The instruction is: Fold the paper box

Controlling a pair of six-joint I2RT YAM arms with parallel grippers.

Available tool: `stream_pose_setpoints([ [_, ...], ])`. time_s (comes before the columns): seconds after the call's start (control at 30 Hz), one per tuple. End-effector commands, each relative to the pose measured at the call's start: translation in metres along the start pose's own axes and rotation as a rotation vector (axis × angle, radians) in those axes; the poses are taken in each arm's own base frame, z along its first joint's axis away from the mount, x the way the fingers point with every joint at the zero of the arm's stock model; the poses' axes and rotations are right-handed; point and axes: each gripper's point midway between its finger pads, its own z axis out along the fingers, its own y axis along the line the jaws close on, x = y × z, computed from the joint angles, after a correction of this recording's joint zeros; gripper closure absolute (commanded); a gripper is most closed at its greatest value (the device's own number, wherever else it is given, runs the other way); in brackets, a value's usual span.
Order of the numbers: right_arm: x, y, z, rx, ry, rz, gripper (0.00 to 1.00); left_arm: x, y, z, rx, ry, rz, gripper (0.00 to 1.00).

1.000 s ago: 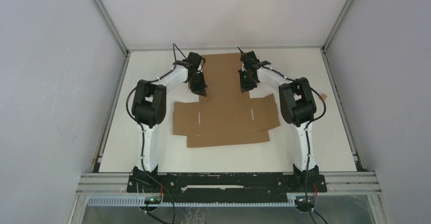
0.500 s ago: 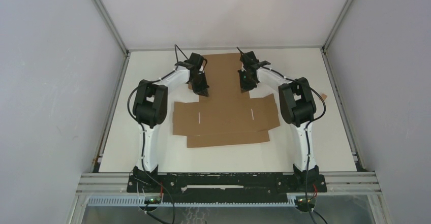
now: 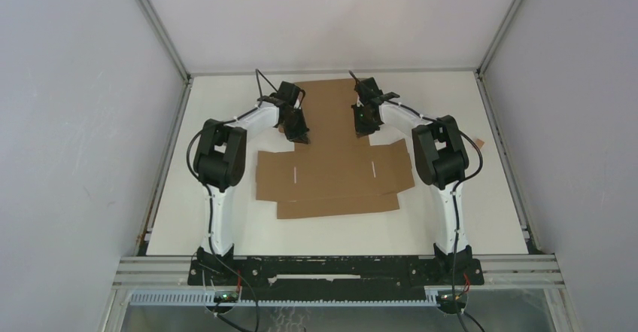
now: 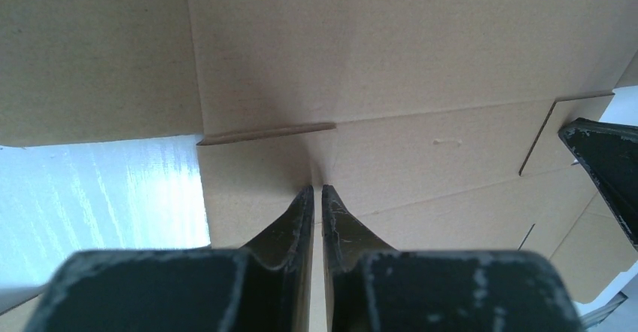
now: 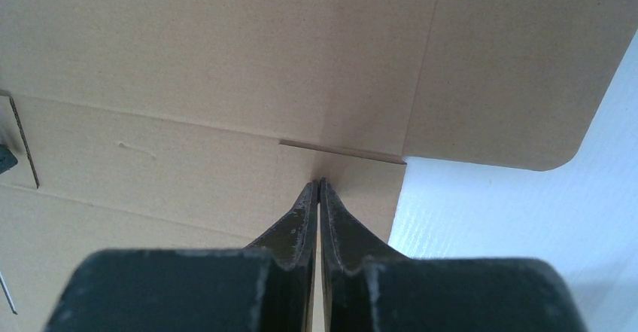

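a white bench (image 3: 338, 234) sits between plain grey walls (image 3: 75, 121) with aluminium rails (image 3: 155, 23), under soft, even light.

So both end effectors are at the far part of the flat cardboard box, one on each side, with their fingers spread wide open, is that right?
Not quite. The fingers are not spread: both wrist views show them closed, nearly touching, so the left end effector and the right end effector are shut. The rest holds: they sit one on each side at the far part of the cardboard box.

The box (image 3: 331, 174), of plain brown cardboard, is spread nearly flat at the middle of the desk (image 3: 466, 219); two short slits are cut in its wide panel, with a narrower strip along the near edge.
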Motion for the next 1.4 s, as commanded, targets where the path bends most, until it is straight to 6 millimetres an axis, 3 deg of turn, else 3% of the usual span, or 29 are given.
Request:
stream_pose_setpoints([
  [0.0, 0.028, 0.011, 0.001, -0.009, 0.075, -0.015, 0.90, 0.025, -0.002, 0.007, 0.006, 0.064, -0.005, 0.88],
  [0.4, 0.018, 0.015, -0.017, -0.008, 0.039, -0.028, 0.90, 0.010, -0.008, -0.005, 0.016, 0.025, 0.008, 0.88],
  [0.8, 0.023, 0.015, -0.005, -0.005, 0.060, -0.029, 0.90, 0.011, -0.008, -0.002, 0.024, 0.035, 0.006, 0.88],
  [0.97, 0.020, 0.013, 0.004, -0.011, 0.076, -0.015, 0.89, -0.001, -0.013, -0.001, 0.056, 0.037, 0.001, 0.88],
  [1.17, 0.009, 0.013, -0.009, -0.034, 0.049, -0.009, 0.89, -0.019, -0.018, -0.028, 0.089, -0.005, 0.008, 0.87],
  [1.37, -0.017, 0.025, -0.056, -0.087, -0.075, -0.020, 0.84, -0.037, -0.025, -0.077, 0.119, -0.116, 0.055, 0.79],
])
